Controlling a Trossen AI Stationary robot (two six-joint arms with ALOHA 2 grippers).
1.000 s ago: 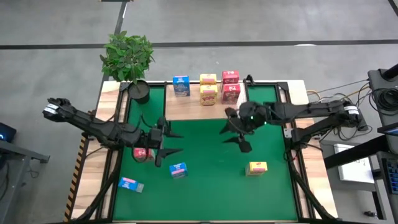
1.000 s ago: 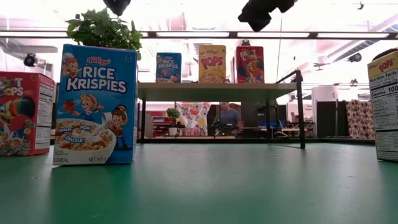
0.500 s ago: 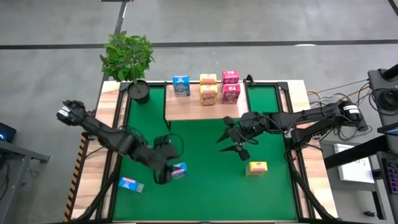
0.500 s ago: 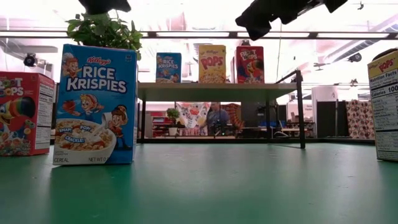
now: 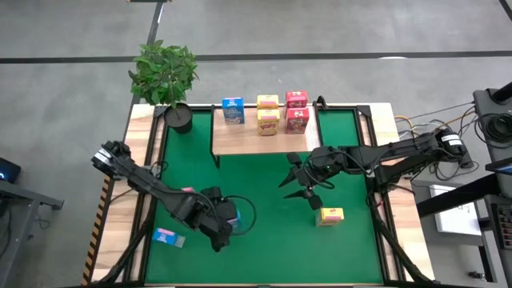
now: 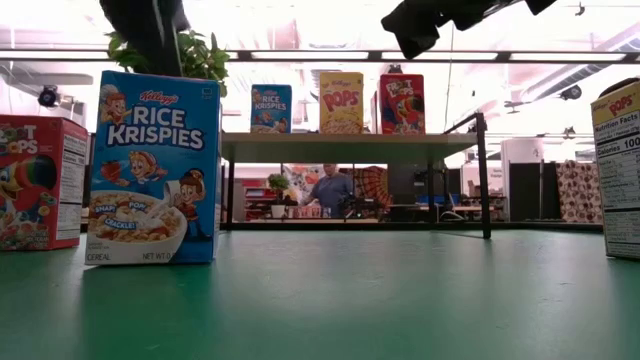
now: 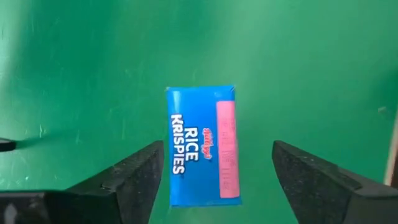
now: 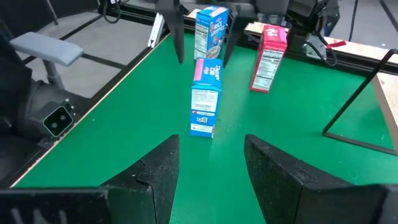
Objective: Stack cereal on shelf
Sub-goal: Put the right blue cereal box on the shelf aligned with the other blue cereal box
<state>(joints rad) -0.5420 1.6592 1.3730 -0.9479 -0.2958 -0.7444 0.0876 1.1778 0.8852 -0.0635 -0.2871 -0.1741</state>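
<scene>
blue cardboard, light and stiff: a rice krispies box [image 7: 203, 145] stands upright on the green mat [image 5: 264, 240] near the table's 7 o'clock corner, its top facing the left gripper [image 7: 214, 180] poised directly above, fingers spread wide on either side, holding nothing. narrow side faces look the best hold; glossy print may slip. open mat lies toward 12 o'clock, where the shelf [image 5: 240, 138] already carries boxes. the right gripper [image 5: 308, 186] hangs part-open, empty, mid-table.

Left dark two-finger gripper [image 5: 226, 224] reaches low over the near-left part of the table, pointing downward, fingers [image 7: 134, 177] spread wide. Right dark two-finger gripper [image 5: 304, 182] hangs mid-table, raised, fingers [image 8: 158, 168] parted, gripping nothing.
</scene>
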